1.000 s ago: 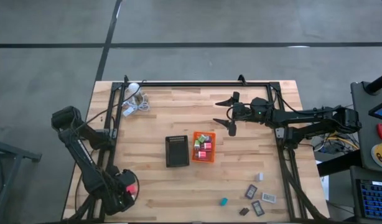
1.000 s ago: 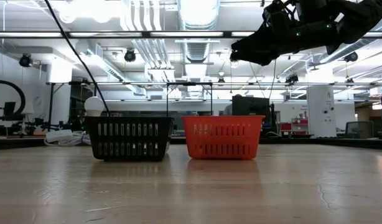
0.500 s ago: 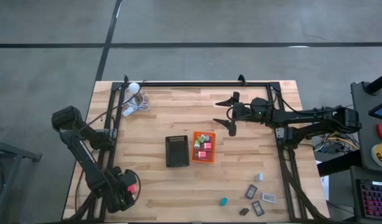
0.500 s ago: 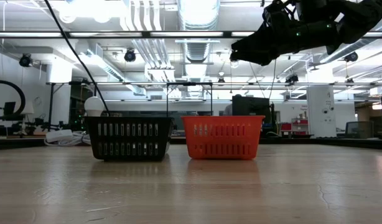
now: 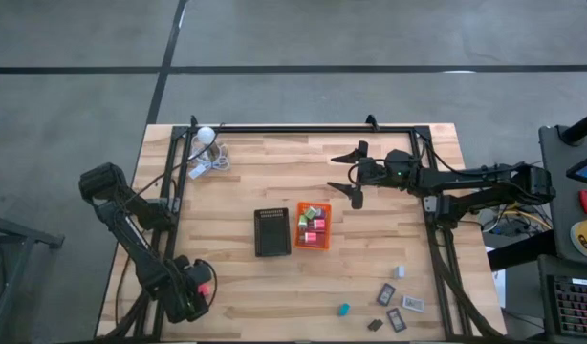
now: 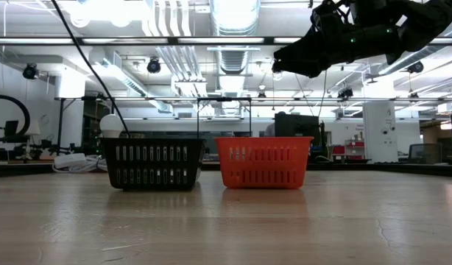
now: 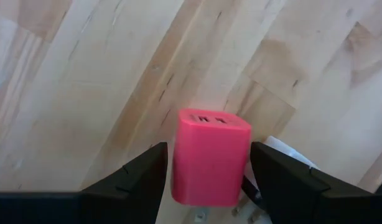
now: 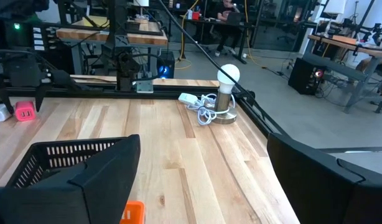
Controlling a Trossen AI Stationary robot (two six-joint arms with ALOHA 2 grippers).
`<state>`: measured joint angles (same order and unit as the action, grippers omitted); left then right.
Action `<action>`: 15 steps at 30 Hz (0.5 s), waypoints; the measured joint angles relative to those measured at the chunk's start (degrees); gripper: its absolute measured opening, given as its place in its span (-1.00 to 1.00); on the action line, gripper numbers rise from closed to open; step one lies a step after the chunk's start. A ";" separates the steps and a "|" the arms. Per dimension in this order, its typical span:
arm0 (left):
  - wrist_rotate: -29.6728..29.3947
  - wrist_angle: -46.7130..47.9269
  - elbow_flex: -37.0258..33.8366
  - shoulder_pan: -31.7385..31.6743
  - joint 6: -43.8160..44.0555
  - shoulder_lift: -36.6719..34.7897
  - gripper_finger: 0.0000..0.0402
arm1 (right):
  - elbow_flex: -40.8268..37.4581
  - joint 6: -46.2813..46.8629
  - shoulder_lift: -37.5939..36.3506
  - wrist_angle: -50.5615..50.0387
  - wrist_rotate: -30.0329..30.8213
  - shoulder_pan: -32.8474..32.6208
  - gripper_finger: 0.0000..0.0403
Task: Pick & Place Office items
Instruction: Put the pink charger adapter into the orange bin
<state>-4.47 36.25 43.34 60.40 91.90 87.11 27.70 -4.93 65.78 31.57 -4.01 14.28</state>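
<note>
Overhead, a wooden table (image 5: 274,277) carries two small baskets side by side at its centre: a black tray (image 5: 271,231) on the left and, just beside it, an orange tray (image 5: 314,225) that already contains several office items — green, pink and red blocks (image 5: 315,225). The left gripper (image 5: 204,287) sits low at the near left corner of the table, its two fingers part open around a pink-red block (image 7: 210,155); in the left wrist view this block fills the gap between the dark fingers (image 7: 132,177), its upper face showing two small slots, with bare wood planks beyond it. The right gripper (image 5: 354,176) hangs above the far right part of the table, beyond the orange tray, its fingers spread wide and holding nothing; in the low view it appears as a dark mass (image 6: 303,57) well above the two trays, and the right wrist view looks past its parted fingers (image 8: 94,180) across the planks. Loose items lie near the table's near right corner — a teal block (image 5: 343,310), a small grey block (image 5: 400,271), and a cluster of flat grey-black rectangles (image 5: 397,311). A white ball with coiled grey cable (image 5: 209,148) stands at the far left corner, well apart from both trays; the right wrist view shows it upright on its base (image 8: 226,93).
</note>
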 joint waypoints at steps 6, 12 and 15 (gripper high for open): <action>0.00 -1.41 -0.85 0.00 0.00 0.00 0.16 | 0.00 0.00 0.00 0.00 0.00 0.00 0.69; -0.02 -2.45 -1.37 -0.02 0.00 0.00 0.09 | 0.00 0.00 0.02 0.00 0.00 0.04 0.73; -0.05 -2.42 -1.40 -0.02 0.00 0.00 -0.02 | 0.00 0.00 0.02 0.00 0.00 0.04 0.73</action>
<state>-4.52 33.82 41.93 60.38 91.90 87.11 27.70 -4.93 65.80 31.57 -4.01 14.33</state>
